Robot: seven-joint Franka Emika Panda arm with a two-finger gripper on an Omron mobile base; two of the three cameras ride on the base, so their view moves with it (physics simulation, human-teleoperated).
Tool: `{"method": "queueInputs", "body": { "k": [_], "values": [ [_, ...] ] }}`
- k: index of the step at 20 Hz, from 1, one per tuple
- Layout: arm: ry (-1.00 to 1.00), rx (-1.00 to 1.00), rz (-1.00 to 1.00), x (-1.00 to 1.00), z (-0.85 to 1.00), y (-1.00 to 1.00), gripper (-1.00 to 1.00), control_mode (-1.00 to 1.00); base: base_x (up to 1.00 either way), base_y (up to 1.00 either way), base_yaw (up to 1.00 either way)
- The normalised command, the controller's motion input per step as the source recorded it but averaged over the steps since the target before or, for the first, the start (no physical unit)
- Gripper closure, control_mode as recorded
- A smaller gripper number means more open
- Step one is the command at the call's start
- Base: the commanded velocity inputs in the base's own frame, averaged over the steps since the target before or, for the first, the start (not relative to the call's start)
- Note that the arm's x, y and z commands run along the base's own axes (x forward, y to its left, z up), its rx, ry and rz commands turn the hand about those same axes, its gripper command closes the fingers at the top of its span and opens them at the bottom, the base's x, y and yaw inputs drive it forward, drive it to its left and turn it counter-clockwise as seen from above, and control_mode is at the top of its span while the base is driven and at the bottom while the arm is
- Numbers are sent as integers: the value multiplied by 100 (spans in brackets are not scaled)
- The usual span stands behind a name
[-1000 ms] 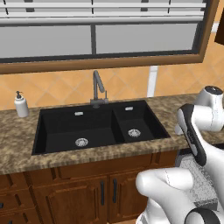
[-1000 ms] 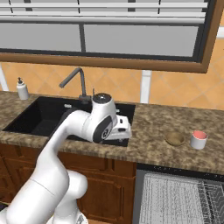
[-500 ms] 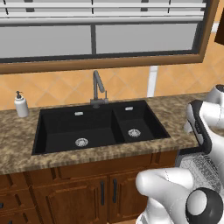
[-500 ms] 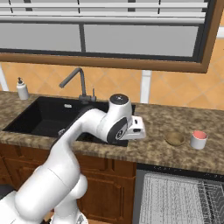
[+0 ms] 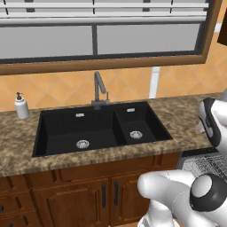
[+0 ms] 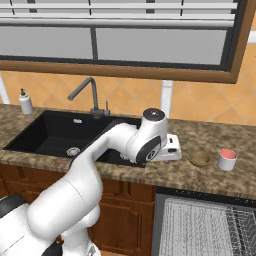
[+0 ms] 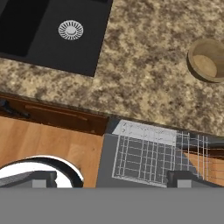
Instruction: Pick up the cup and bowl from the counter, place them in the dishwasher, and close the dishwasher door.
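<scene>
Right base view gives us one cup (image 6: 227,159) and one bowl (image 6: 200,158), both on the counter (image 6: 200,172), the bowl just left of the cup and apart from it. We count one black double sink (image 6: 60,135) with two basins, one faucet (image 6: 86,95) behind it and one soap bottle (image 6: 25,101) at the far left. The gripper (image 6: 171,148) hangs over bare granite between the sink's right edge and the bowl, clear of both. Its fingers are spread apart, as we can tell from the hand view. In the hand view the bowl (image 7: 207,59) sits at the upper right. The dishwasher (image 6: 210,225) stands open below the counter's near edge, its wire rack (image 6: 195,227) pulled out.
</scene>
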Motion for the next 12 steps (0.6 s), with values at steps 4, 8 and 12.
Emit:
{"method": "queueInputs", "body": {
  "k": [4, 8, 12],
  "values": [
    [0, 0, 0, 13, -14, -48, -100, -100, 0, 0, 0],
    [0, 0, 0, 19, -14, -44, -100, -100, 0, 0, 0],
    [0, 0, 0, 24, -7, -46, -100, -100, 0, 0, 0]
  ]
}}
